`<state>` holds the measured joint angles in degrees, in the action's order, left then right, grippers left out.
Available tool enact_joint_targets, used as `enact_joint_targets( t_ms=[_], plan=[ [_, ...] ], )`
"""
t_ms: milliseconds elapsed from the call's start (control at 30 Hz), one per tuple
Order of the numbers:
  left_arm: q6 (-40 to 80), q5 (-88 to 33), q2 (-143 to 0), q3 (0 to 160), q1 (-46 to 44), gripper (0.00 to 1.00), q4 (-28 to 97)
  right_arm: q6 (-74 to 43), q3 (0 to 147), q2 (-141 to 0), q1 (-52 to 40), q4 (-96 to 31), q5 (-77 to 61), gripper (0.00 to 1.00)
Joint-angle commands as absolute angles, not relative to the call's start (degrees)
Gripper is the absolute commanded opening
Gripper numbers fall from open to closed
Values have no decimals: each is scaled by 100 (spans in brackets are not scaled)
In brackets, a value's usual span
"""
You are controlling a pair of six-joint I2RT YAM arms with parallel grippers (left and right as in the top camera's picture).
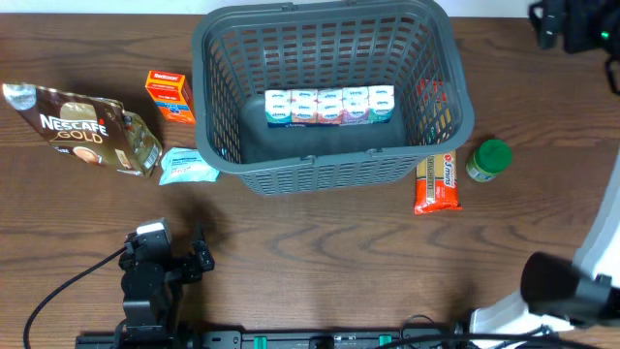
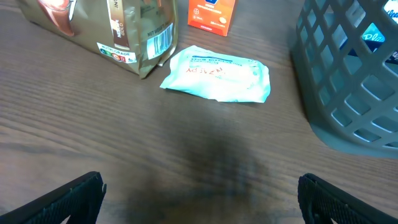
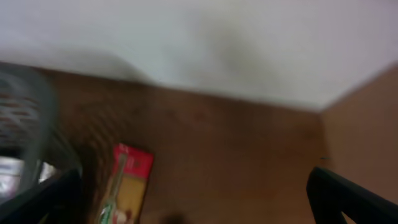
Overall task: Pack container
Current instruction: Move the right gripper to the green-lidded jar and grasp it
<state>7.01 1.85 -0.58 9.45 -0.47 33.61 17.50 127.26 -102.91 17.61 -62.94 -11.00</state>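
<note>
Container (image 1: 325, 173): dark grey plastic basket with lattice walls and a solid floor, at the middle of the table's far edge.
Inside: row of small white packs (image 1: 329, 106).
Left gripper (image 2: 199, 202): fingers spread, empty.
Right gripper (image 3: 199, 205): fingers spread, empty.

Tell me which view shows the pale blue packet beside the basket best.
The left wrist view: the pale blue packet lies large and sharp, flat on the table, its print visible. Overhead shows it small, by the near left corner of the basket. The right wrist view misses it.

Cartons (image 1: 330, 106) inside basket (image 1: 254, 171), seemingly
</note>
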Motion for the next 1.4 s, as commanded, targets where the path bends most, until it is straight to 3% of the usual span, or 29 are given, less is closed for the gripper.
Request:
enact_joint_targets(
  t_ms=[0,400,900,1367],
  plan=[
    [602,191,-23,873,-19,98,3352,1330,12505,-10842,1935,-6641,-1605,99],
    [602,191,-23,873,-19,98,3352,919,11719,-12154,1791,-7655,-1094,97],
    [602,191,-23,873,-19,99,3352,-47,9782,-12171,1385,-6840,-454,96],
    [602,191,-23,873,-19,99,3352,-261,9623,-12162,1372,-7314,-141,93]
  ],
)
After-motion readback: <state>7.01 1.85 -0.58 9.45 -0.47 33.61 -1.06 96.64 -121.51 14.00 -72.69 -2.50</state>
